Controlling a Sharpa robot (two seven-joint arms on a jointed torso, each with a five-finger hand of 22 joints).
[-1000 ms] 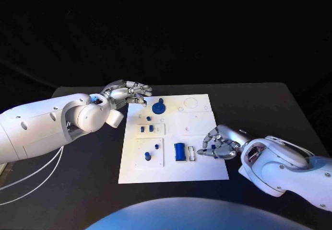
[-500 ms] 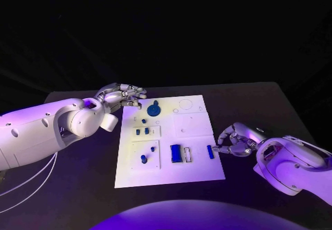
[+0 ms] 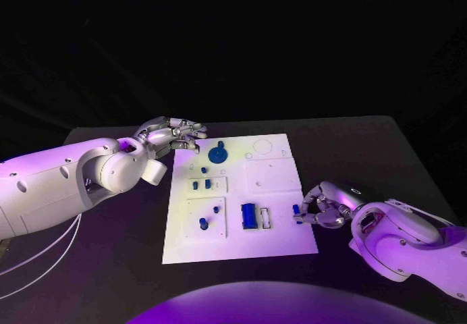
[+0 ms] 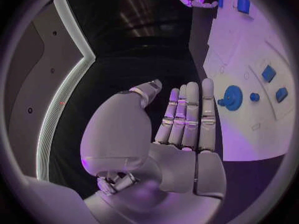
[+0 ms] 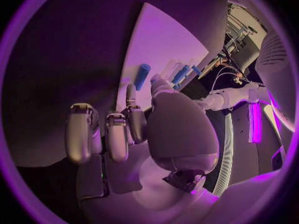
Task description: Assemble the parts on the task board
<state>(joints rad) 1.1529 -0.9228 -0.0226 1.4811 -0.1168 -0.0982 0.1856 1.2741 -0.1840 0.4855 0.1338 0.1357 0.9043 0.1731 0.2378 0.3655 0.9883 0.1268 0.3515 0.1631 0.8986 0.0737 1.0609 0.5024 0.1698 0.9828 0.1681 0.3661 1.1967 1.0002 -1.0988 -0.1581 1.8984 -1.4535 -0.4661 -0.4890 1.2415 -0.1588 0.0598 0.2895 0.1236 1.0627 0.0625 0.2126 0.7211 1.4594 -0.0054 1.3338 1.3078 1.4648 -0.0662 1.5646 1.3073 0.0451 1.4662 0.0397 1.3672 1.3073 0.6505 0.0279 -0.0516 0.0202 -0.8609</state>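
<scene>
The white task board point(image 3: 275, 174) lies in the middle of the black table. On it are a blue gear point(image 3: 217, 154), a blue block point(image 3: 249, 215) and small blue pegs point(image 3: 200, 183). A short blue cylinder point(image 3: 295, 210) lies flat near the board's right edge. My right hand point(image 3: 322, 208) sits just beside it, fingers curled in, tips close to the cylinder point(image 5: 142, 75) with nothing gripped. My left hand point(image 3: 176, 132) hovers off the board's far left corner, its fingers point(image 4: 187, 115) straight and holding nothing. The gear point(image 4: 233, 94) lies just past them.
More small blue pegs point(image 3: 204, 223) stand in a raised white plate at the board's near left. Bare black table point(image 3: 370, 148) surrounds the board on all sides. My left forearm point(image 3: 68, 182) lies along the table's left side.
My right hand drew off the board to the right, leaving the blue cylinder lying there, then came back left to its side. The left hand has barely moved.
</scene>
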